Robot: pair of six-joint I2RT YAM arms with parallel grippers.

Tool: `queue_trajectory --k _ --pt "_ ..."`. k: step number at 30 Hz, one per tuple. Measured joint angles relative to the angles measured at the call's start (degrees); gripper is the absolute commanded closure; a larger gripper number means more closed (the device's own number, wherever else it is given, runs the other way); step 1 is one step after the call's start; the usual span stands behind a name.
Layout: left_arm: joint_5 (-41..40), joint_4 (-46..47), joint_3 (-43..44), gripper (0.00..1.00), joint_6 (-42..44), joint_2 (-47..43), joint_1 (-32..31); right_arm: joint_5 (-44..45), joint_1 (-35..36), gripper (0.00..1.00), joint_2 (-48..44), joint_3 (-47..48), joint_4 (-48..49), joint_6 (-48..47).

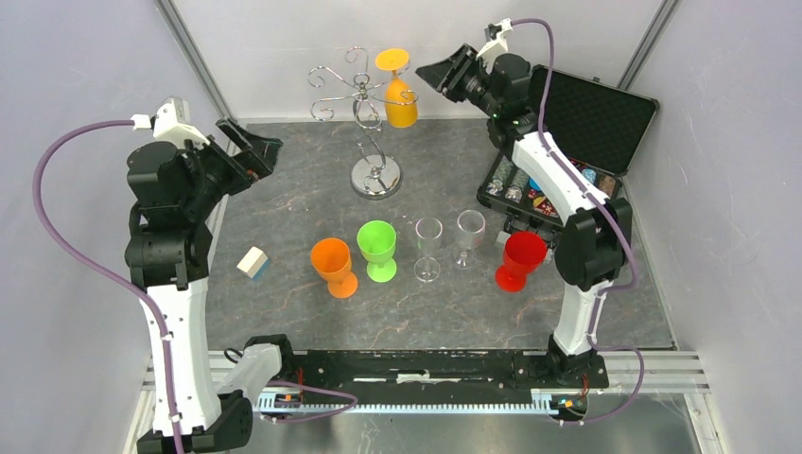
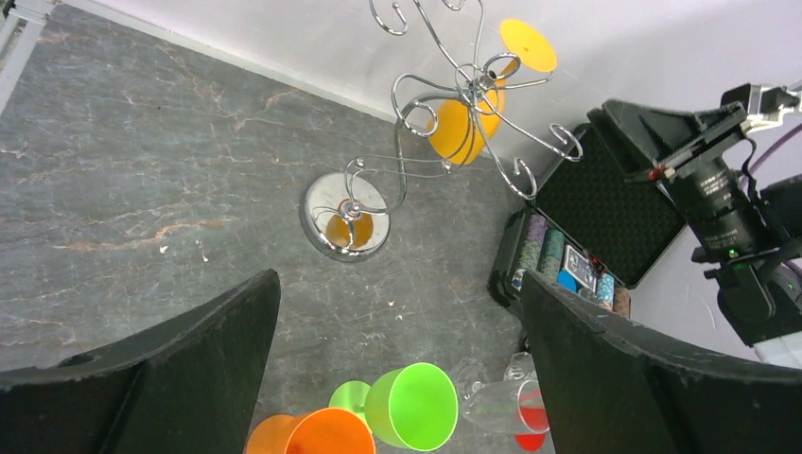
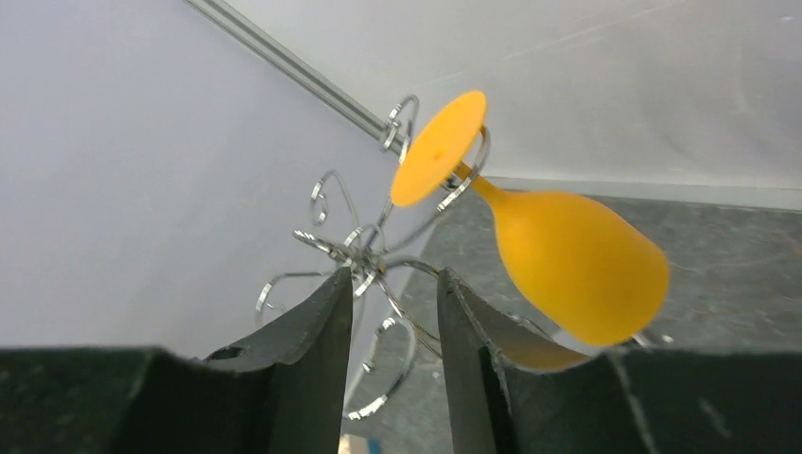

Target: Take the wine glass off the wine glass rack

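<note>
Scrolls of the wine glass rack (image 3: 364,255) stand directly before the right tool (image 3: 392,284)

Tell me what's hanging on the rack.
One yellow glass hangs upside down on the rack, foot over a scroll arm; other arms look bare. Right wrist view: a gripper finger covers its bowl's edge.

The rack (image 1: 375,176) stands at the back of the bench (image 1: 284,213), with a yellow glass (image 1: 401,104) hanging upside down from its right side. The right tool (image 1: 440,78) hovers just right of that glass, apart from it. The left tool (image 1: 255,148) hangs well left of the rack. Nearer, 5 glasses stand upright in a row: an orange glass (image 1: 333,267), a green glass (image 1: 377,249), a clear glass (image 1: 428,248), a 2nd clear glass (image 1: 470,236) and a red glass (image 1: 520,260). A block (image 1: 252,262) lies to their left, and an open black case (image 1: 577,132) sits at the right.
</note>
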Motion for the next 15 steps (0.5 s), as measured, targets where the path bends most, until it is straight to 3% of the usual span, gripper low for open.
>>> queue_trajectory --k 9,15 --pt "3.3 2.8 -2.3 0.0 -1.0 0.3 0.0 1.3 0.4 0.58 3.9 5.0 4.3 8.6" --pt "10.3 9.6 -4.1 0.12 -6.6 1.9 0.0 3.8 1.1 0.59 5.1 6.5 6.0 10.2"
